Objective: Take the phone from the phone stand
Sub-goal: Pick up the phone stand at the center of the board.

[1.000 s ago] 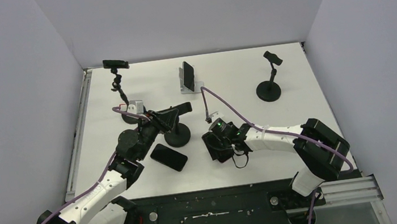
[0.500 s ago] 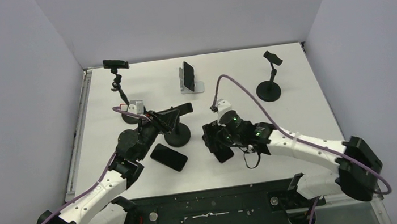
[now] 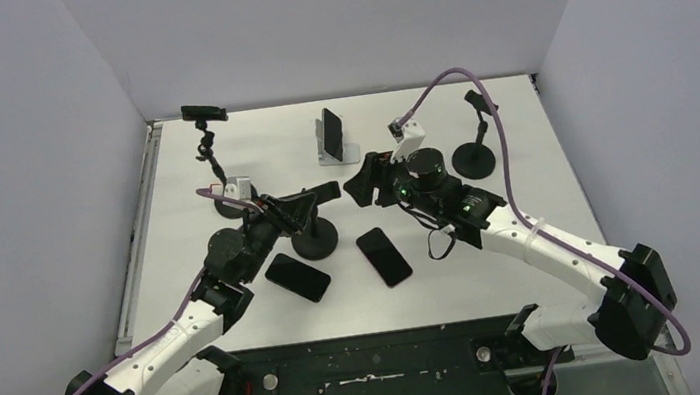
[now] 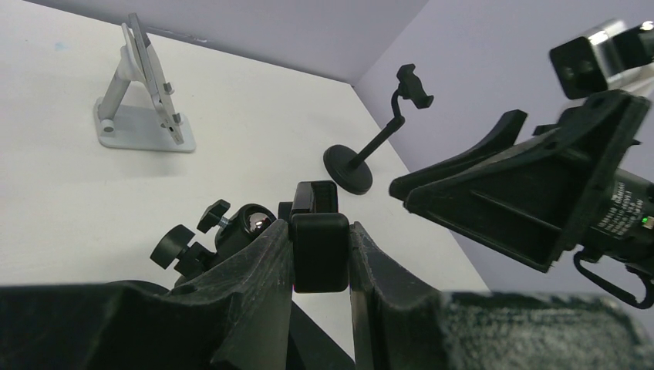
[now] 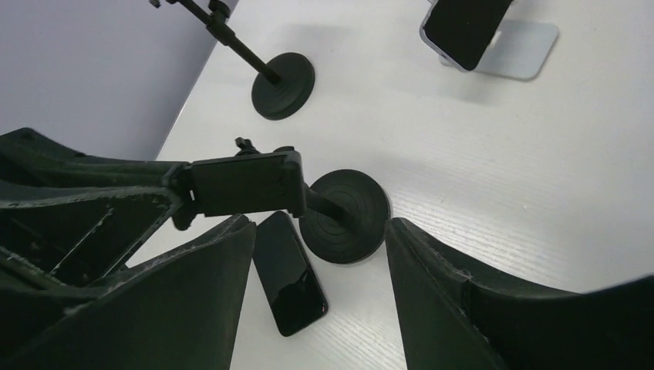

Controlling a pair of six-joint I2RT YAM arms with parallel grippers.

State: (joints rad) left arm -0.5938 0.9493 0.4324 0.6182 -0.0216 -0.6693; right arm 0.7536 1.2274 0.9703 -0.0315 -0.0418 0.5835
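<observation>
Top external view, I see my left gripper [image 3: 304, 203] clamped on the holder of the black phone stand [image 3: 315, 239], right gripper [image 3: 364, 182] jaws apart and empty, phone [image 3: 384, 256] flat on the table [image 3: 520, 136], near-right of the stand's base, second phone [image 3: 298, 276] beside it.

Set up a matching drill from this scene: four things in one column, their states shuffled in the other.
1. silver stand
2. back-right black stand
3. left gripper
4. right gripper

A. open, holding nothing
B. empty, nothing clamped in it
C. carries a phone
D. shut on the middle stand's clamp

Pairs: 1-C, 2-B, 3-D, 4-A
</observation>
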